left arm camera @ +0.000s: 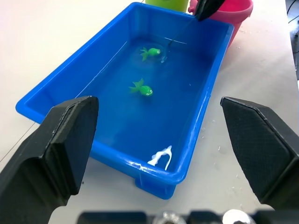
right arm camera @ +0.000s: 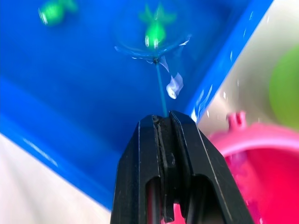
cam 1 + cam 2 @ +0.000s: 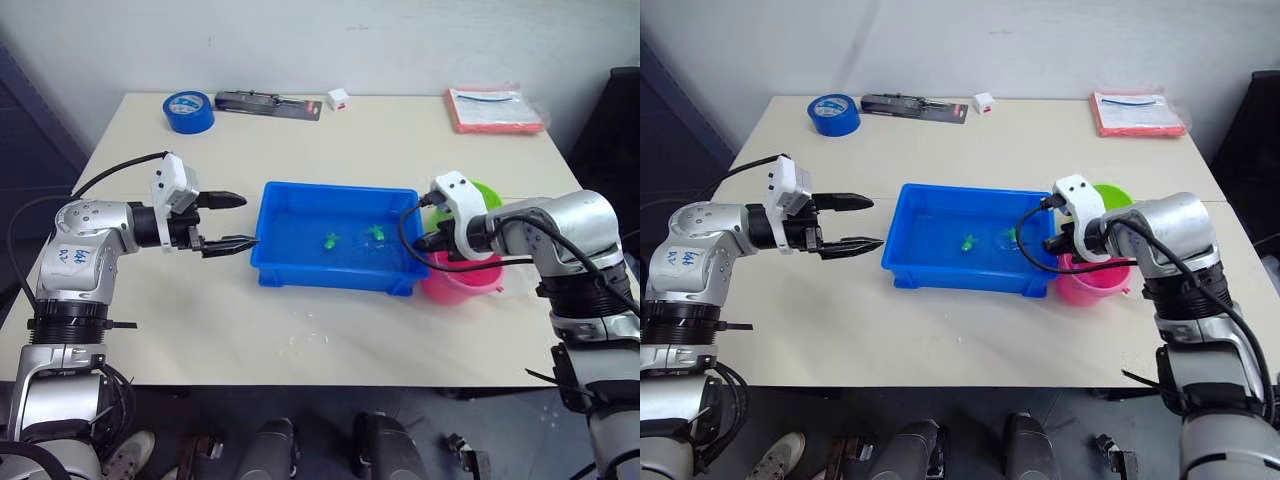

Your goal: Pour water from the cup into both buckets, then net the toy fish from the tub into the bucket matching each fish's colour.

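On the table [image 3: 330, 140] the tub [image 3: 290, 262] is sitting between both arms, so each can reach it. Beside its right end the pink bucket [image 3: 455, 285] and green bucket [image 3: 488, 192] are waiting for their fish. Right gripper [image 2: 164, 122] is clenching the net [image 2: 152, 44] under a green fish [image 2: 154, 30], probably to lift it; left gripper [image 3: 232, 222] is hovering released, empty, beside the tub's left end.

two toy fish [image 1: 147, 70] in tub [image 3: 300, 268], buckets [image 3: 465, 283] right
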You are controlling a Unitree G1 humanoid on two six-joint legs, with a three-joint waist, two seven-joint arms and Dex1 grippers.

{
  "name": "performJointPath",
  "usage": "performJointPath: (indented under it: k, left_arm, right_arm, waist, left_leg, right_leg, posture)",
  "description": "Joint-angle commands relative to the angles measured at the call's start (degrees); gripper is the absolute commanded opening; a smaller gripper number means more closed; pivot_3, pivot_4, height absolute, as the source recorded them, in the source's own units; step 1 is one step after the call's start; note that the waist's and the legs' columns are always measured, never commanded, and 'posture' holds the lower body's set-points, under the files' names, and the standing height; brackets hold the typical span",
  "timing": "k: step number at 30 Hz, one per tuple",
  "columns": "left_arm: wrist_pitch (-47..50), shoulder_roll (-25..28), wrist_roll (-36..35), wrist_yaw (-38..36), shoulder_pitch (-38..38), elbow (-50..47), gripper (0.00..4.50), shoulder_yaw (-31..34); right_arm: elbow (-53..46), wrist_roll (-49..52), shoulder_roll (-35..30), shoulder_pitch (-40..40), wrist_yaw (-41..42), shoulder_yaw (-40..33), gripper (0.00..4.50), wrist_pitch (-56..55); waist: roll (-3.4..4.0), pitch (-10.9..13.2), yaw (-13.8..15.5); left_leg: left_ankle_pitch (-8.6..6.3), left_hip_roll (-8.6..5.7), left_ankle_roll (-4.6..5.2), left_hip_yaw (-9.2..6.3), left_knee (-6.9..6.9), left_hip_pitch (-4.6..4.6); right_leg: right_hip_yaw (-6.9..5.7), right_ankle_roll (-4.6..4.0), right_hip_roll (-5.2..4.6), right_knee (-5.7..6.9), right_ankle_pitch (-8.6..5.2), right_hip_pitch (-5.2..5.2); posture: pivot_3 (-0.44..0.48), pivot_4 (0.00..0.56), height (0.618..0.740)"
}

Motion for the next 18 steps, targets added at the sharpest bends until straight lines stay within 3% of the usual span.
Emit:
performJointPath:
  k: [1,18]
  left_arm:
    - [-0.2,0.4,-1.2,0.0,-1.7,-0.7,4.50,1.4]
    - [-4.6,-2.9,0.7,-3.0,-9.2,8.9,4.50,-1.0]
  right_arm:
    - [-4.1,0.9,-1.3,0.0,0.0,-3.7,0.80,0.0]
    - [-20.6,10.9,-7.0,9.2,3.4,-22.6,0.80,3.9]
  waist:
    - [0.00,0.0,0.0]
    - [0.00,0.0,0.2]
  left_leg:
    - [0.00,0.00,0.00,0.00,-0.01,0.00]
    - [0.00,-0.03,0.01,-0.01,0.00,0.00]
  right_leg:
    - [0.00,0.00,0.00,0.00,0.00,0.00]
    - [0.01,0.00,0.00,0.03,0.00,0.01]
  posture:
    - [0.000,0.150,0.737]
    - [0.000,0.150,0.737]
